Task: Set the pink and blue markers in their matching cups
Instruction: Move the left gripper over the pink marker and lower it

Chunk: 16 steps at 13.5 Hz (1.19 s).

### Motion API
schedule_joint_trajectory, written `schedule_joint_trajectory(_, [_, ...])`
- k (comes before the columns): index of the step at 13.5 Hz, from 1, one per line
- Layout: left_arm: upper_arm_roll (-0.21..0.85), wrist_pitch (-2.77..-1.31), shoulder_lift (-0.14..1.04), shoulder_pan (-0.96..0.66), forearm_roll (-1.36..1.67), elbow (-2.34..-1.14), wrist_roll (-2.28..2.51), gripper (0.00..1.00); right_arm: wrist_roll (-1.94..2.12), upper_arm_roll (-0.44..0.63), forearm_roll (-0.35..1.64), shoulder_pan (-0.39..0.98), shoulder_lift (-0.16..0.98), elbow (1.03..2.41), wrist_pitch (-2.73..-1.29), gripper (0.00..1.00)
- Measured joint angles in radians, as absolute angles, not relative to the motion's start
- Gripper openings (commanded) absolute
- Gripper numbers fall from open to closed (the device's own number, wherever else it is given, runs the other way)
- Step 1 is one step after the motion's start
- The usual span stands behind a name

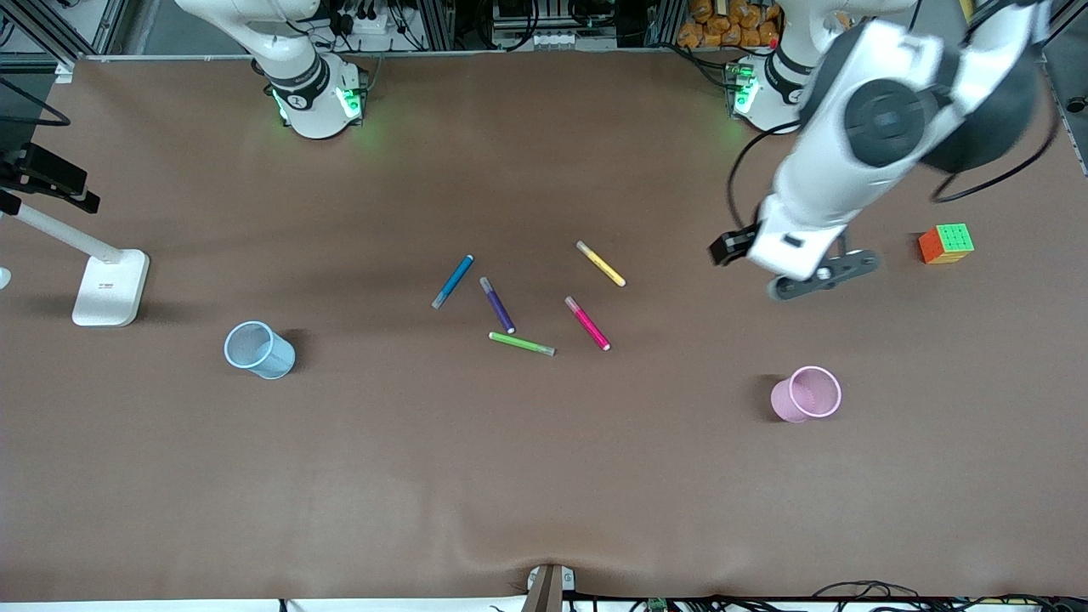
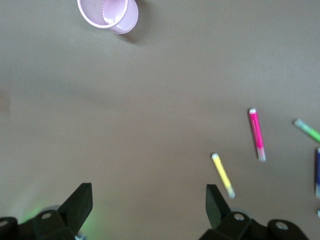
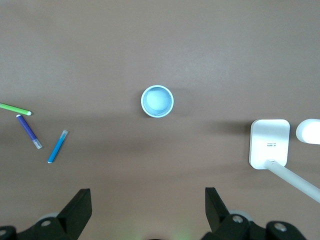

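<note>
The pink marker (image 1: 588, 324) and the blue marker (image 1: 452, 281) lie flat on the brown table among other pens near its middle. The pale blue cup (image 1: 257, 349) stands upright toward the right arm's end. The pale pink cup (image 1: 807, 393) stands upright toward the left arm's end. My left gripper (image 2: 149, 200) is open and empty, up in the air over bare table between the pens and a colour cube; its view shows the pink cup (image 2: 109, 14) and the pink marker (image 2: 256, 134). My right gripper (image 3: 148, 202) is open and empty, high over the table, seeing the blue cup (image 3: 157, 100) and the blue marker (image 3: 57, 146).
A dark purple pen (image 1: 497, 304), a lime-green pen (image 1: 521, 343) and a yellow pen (image 1: 601, 263) lie beside the two markers. A colour cube (image 1: 946, 244) sits near the left arm's end. A white lamp stand (image 1: 109, 287) stands at the right arm's end.
</note>
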State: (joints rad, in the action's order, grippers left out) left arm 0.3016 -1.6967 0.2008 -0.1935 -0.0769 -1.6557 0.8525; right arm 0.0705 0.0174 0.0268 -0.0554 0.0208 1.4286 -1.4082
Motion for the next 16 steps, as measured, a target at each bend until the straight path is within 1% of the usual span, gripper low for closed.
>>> schedule_joint_trajectory(4, [0.305, -1.829, 0.339, -0.335, -0.164, -1.656, 1.141, 1.0, 0.071, 0.017, 0.027, -0.055, 0.021, 1.429, -1.409, 1.0])
schedule_joint_trajectory(10, [0.305, -1.989, 0.526, -0.481, -0.346, -1.653, 1.553, 1.0, 0.071, 0.017, 0.027, -0.055, 0.021, 1.429, -1.409, 1.0])
schedule_joint_trajectory(11, [0.305, -2.002, 0.552, -0.497, -0.382, -1.652, 1.611, 0.99, 0.071, 0.017, 0.027, -0.055, 0.021, 1.429, -1.409, 1.0])
schedule_joint_trajectory(12, [0.305, -2.01, 0.575, -0.513, -0.408, -1.651, 1.657, 0.95, 0.071, 0.017, 0.027, -0.055, 0.021, 1.429, -1.409, 1.0])
schedule_joint_trajectory(13, [0.305, -2.022, 0.594, -0.527, -0.423, -1.651, 1.692, 0.87, 0.071, 0.017, 0.027, -0.055, 0.021, 1.429, -1.41, 1.0])
schedule_joint_trajectory(14, [0.305, -2.042, 0.608, -0.54, -0.433, -1.65, 1.722, 0.82, 0.071, 0.017, 0.027, -0.055, 0.021, 1.429, -1.41, 1.0])
schedule_joint_trajectory(16, [0.305, -2.092, 0.627, -0.559, -0.464, -1.65, 1.762, 0.79, 0.071, 0.017, 0.027, -0.055, 0.023, 1.429, -1.41, 1.0])
